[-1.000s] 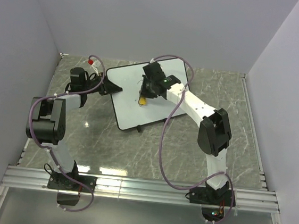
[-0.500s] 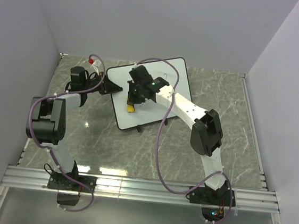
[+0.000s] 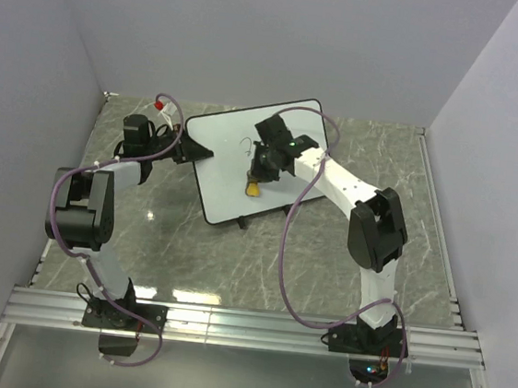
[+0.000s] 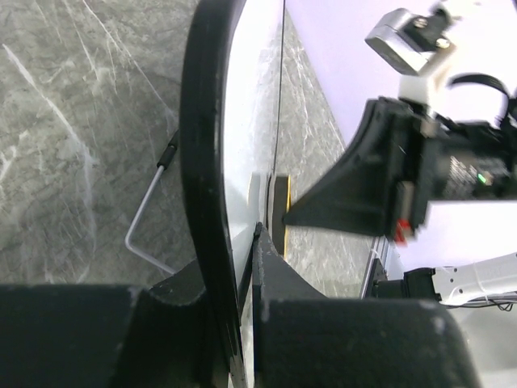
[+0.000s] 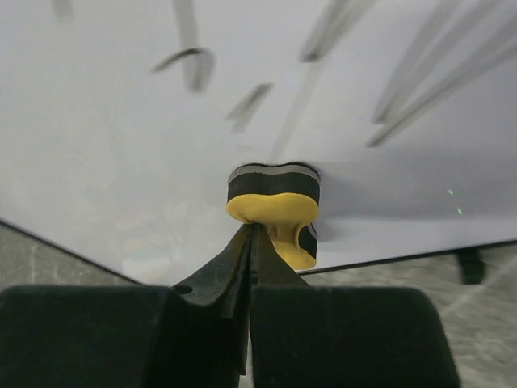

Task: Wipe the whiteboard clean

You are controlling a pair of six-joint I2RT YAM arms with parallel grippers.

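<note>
Pinching eraser (image 5: 271,200) against whiteboard (image 3: 220,167), right gripper (image 5: 252,236) closed, left gripper (image 3: 192,151) clamping its rim, marble table (image 3: 438,255) beneath

The left arm (image 3: 79,212) and right arm (image 3: 376,229) share white links and chunky black joints — a purple cable (image 3: 283,243) loops along each. The right gripper (image 5: 252,234) is black, wedge-shaped

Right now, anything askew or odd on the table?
The large white black-rimmed whiteboard sits skewed on the marbled table, left gripper shut on its rim. The small yellow foam eraser bulges, squashed in the right gripper.
</note>
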